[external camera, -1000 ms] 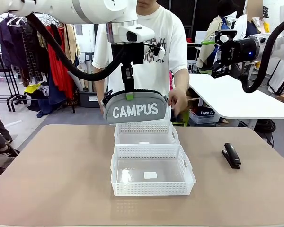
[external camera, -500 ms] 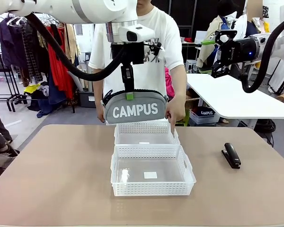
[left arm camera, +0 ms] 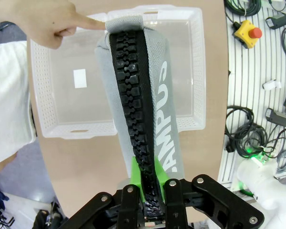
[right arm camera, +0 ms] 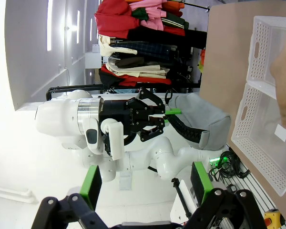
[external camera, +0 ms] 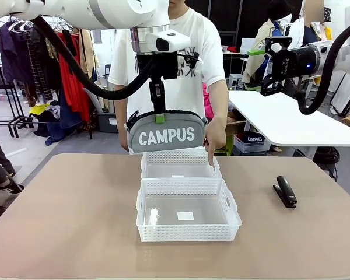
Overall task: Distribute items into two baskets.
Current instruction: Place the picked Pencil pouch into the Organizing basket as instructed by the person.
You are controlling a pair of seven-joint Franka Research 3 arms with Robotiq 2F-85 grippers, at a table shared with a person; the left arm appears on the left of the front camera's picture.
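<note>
Left wrist view has the left tool [left arm camera: 150, 188] clamped mid-zipper on the soft, probably lightweight grey fabric "CAMPUS" pouch [left arm camera: 169, 100], hanging limp straight below it over a white lattice plastic basket [left arm camera: 195, 71].

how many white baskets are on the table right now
2. The near basket sits in the middle of the table. The far basket lies directly behind it, touching or nearly so, below the hanging pouch. None looks hidden.

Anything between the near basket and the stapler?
No, just bare tabletop between the near basket and the stapler, seen in the front view.
</note>
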